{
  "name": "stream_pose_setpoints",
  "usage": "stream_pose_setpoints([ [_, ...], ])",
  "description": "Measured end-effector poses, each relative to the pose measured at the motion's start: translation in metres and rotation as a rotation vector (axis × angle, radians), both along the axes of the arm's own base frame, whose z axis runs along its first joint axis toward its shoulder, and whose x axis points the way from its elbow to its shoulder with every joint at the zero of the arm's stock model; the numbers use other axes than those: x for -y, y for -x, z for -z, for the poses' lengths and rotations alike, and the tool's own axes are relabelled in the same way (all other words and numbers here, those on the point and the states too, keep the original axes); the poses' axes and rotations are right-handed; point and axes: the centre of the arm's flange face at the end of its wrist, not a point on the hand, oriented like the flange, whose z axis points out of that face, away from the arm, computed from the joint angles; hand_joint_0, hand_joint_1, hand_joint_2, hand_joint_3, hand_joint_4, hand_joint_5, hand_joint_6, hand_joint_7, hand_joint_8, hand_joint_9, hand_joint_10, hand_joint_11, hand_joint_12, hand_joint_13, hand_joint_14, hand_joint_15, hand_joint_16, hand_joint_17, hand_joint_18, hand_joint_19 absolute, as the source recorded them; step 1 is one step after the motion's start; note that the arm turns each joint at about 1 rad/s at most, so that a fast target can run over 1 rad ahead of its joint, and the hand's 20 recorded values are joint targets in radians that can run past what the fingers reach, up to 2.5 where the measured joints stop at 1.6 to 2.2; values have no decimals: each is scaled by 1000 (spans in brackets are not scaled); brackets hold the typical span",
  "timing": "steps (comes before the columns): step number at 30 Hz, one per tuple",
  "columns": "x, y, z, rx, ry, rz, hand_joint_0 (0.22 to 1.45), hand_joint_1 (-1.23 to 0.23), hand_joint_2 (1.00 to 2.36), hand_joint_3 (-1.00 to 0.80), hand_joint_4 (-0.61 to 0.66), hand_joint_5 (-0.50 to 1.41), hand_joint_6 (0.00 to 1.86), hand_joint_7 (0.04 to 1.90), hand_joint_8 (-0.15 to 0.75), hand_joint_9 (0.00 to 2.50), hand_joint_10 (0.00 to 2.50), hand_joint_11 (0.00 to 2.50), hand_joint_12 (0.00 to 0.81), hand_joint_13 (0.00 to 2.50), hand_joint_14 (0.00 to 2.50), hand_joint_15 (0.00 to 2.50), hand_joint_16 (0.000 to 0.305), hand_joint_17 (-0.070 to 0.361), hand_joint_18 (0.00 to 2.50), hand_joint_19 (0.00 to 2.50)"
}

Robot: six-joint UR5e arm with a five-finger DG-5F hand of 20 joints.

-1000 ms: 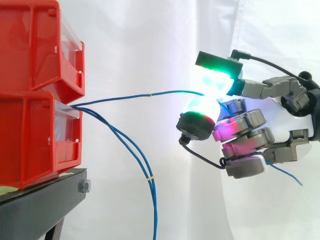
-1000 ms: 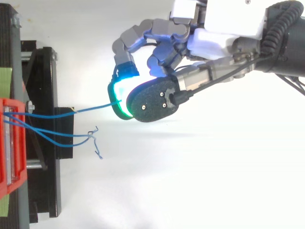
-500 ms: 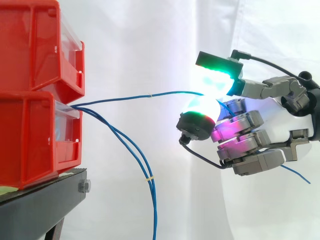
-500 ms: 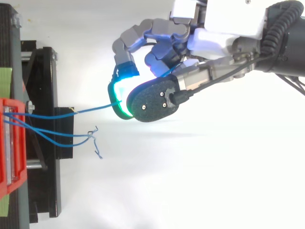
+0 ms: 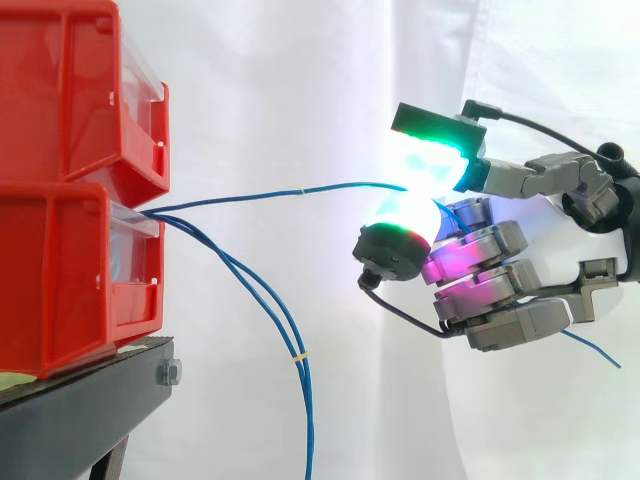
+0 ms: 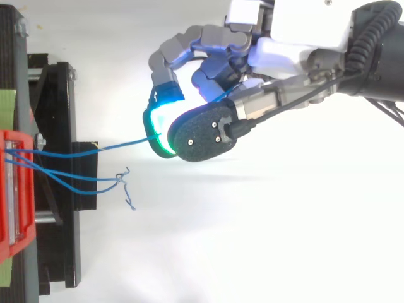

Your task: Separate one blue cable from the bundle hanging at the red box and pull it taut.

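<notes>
While you watch from the side, the hand [image 5: 490, 285] pinches one blue cable [image 5: 300, 189] between its green-glowing pads [image 5: 437, 125] | the cable runs, slightly bowed, from the pinch to the red box [image 5: 60, 270] well ahead of the fingertips | the other blue cables [image 5: 270, 310] hang below, between hand and box | its free end [image 5: 590, 349] trails behind the hand.

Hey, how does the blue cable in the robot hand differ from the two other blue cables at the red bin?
The held cable runs nearly level from the lower bin to the robot hand, which pinches it; the loose cables droop steeply and hang free. The held cable is alone; the loose cables run as a pair. All are thin, blue and leave the bin at one spot.
</notes>
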Motion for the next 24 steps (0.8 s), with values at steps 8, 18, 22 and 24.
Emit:
stream_pose_setpoints([
  [8,0,0,0,0,0,0,778,-741,1011,-355,29,-236,890,1383,284,778,2132,1571,325,713,2500,1811,24,54,1295,1820],
  [18,0,0,0,0,0,0,779,-746,1011,-353,31,-236,889,1381,284,788,2104,1580,330,728,2500,1809,24,54,1304,1806],
  [22,0,0,0,0,0,0,779,-747,1011,-355,29,-235,888,1383,290,795,2097,1573,329,733,2500,1831,24,54,1306,1815],
  [24,0,0,0,0,0,0,779,-747,1012,-353,32,-235,887,1390,290,796,2086,1598,330,737,2500,1829,25,56,1308,1815],
])
